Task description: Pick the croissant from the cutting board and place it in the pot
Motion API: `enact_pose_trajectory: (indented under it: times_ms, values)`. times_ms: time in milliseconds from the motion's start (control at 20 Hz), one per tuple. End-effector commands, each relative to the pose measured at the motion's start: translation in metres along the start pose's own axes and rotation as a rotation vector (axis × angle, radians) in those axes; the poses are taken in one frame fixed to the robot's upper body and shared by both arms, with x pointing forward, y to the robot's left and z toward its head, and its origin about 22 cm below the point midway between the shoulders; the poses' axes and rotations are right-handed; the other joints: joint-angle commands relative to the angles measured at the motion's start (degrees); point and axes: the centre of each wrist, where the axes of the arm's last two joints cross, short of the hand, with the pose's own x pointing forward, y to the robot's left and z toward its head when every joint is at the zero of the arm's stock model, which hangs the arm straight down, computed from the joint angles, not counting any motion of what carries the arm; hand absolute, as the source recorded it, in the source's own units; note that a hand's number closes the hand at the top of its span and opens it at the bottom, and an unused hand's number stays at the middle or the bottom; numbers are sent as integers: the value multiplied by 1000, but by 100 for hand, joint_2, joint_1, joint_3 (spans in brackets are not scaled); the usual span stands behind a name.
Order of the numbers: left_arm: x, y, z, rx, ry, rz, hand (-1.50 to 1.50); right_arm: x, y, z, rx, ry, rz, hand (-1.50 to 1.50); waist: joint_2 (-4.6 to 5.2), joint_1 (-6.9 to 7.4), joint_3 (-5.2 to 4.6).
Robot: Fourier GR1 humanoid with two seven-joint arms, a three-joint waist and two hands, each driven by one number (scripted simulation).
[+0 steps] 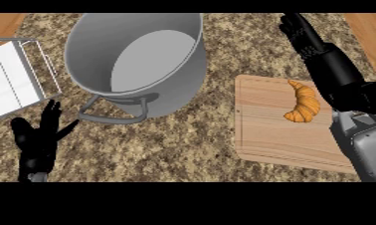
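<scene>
Item 1: golden-brown curved croissant (pixel 303 102). Lies on the pale wooden rectangular cutting board (pixel 283 142), toward the board's far edge. Untouched, not yet picked.

Item 2: large grey metal pot (pixel 140 64) w/ loop handle at its near side. Stands left of the board, near the counter's far edge; mouth open, nothing visible inside.

Item 3: right hand (pixel 303 32), black, on grey forearm. Fingers straight & pressed roughly together, reaching past the croissant toward the counter's far right; holds nothing. Forearm passes just right of the croissant, overlapping the board's right edge.

Item 4: left hand (pixel 37 142), black. Open, fingers up & spread, resting near the counter's near left corner.

Item 5: white rack-like object w/ thin metal frame (pixel 22 77) at the counter's left edge; type unclear.

Risks (judgement): hand sits beyond the croissant, so it must pull back & drop; the forearm could nudge the pastry off the board's right edge. A curved, flaky shape may roll or slip out of a pinch. The pot wall is tall, so a low carry could clip the rim. The handle faces away from the carry path.

Surface: speckled brown-beige stone counter (pixel 198 144). Orange-brown wood shows at both far corners. No more of the room in view.
</scene>
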Motion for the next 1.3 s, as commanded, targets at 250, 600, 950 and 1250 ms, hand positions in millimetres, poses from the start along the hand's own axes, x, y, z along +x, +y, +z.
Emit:
enact_pose_trajectory:
  times_ms: [250, 600, 950, 1250]
  values:
    - [23, 40, 4, 84, -213, -134, 0, -113, -68, 108, -739, 709, -86, 150, -119, -818, 129]
    - [17, 32, 13, -35, -223, -190, 0, -122, -56, 170, -939, 567, 654, -150, -198, -449, 58]
    - [57, 22, 7, -111, -274, -222, 0, -80, -25, 167, -879, 751, 620, -150, -127, -23, 57]
    - [55, 11, -6, -130, -269, -222, 0, -31, -61, 114, -685, 893, 625, -150, -111, 21, 61]
